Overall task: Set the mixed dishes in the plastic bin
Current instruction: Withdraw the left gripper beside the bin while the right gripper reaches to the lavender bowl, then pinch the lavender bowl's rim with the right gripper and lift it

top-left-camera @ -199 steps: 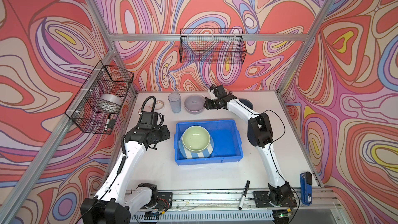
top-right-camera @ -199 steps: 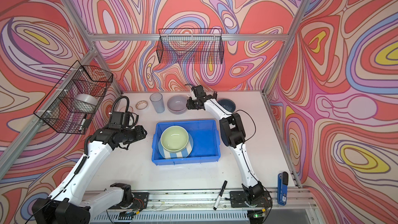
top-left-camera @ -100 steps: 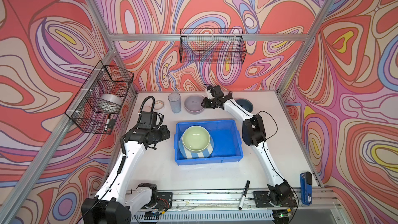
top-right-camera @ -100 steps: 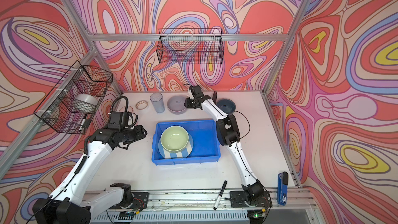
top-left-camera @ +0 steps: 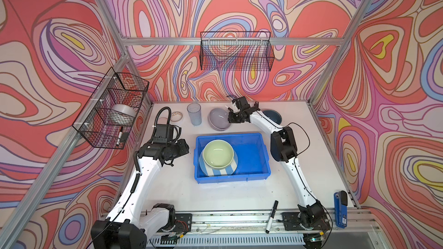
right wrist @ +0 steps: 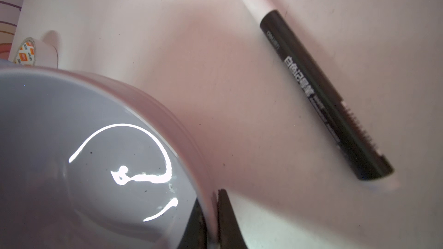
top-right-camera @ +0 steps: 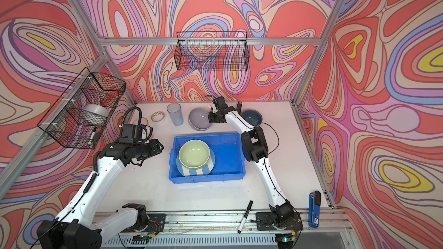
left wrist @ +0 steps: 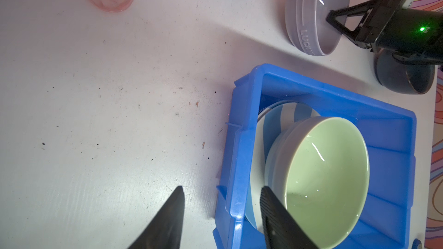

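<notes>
The blue plastic bin [top-left-camera: 253,154] sits mid-table and holds a green bowl [top-left-camera: 218,156] on a blue-white striped plate [top-left-camera: 219,171]. Behind it stands the lavender bowl [top-left-camera: 217,119]; my right gripper [top-left-camera: 230,120] is shut on its right rim, one finger inside and one outside, as the right wrist view shows [right wrist: 211,202]. A dark blue bowl [top-left-camera: 273,115] lies right of that arm. A bluish tumbler [top-left-camera: 194,114] and a pink tumbler [top-right-camera: 140,122] stand at the back left. My left gripper [left wrist: 221,191] hangs open and empty just left of the bin.
A tape roll [top-left-camera: 176,116] lies at the back left. One marker [right wrist: 316,85] lies behind the lavender bowl, another [top-left-camera: 272,216] at the front edge. Black wire baskets hang on the back wall [top-left-camera: 236,51] and left wall [top-left-camera: 112,108]. A blue tool [top-left-camera: 340,208] lies front right.
My right gripper has moved down onto the lavender bowl's rim and its jaws have closed on it. The left arm has not moved.
</notes>
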